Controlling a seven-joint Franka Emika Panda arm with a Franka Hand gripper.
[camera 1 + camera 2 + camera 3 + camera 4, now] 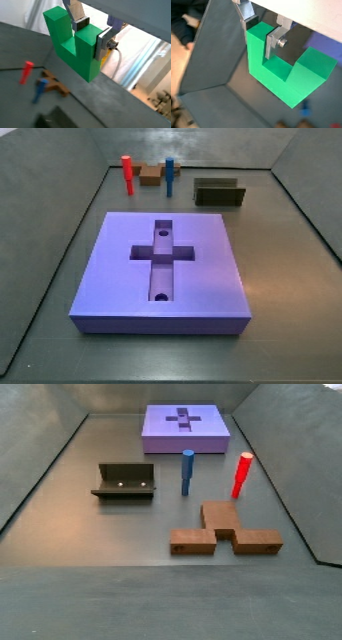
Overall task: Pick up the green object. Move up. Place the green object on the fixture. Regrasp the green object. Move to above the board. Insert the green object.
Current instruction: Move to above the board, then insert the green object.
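Observation:
In both wrist views my gripper (92,31) (261,32) is shut on one upright arm of the bright green U-shaped object (73,47) (281,70) and holds it high above the floor. Neither the gripper nor the green object shows in the side views. The dark fixture (219,196) (123,477) stands empty on the floor. The purple board (207,268) (160,429) lies flat, with its cross-shaped recess and two round holes empty.
A red peg (128,174) (242,475) and a blue peg (170,176) (187,472) stand upright near a brown block (151,173) (225,534). In a wrist view they lie below the held piece: red peg (25,72), blue peg (40,90), brown block (57,84). Grey walls ring the floor.

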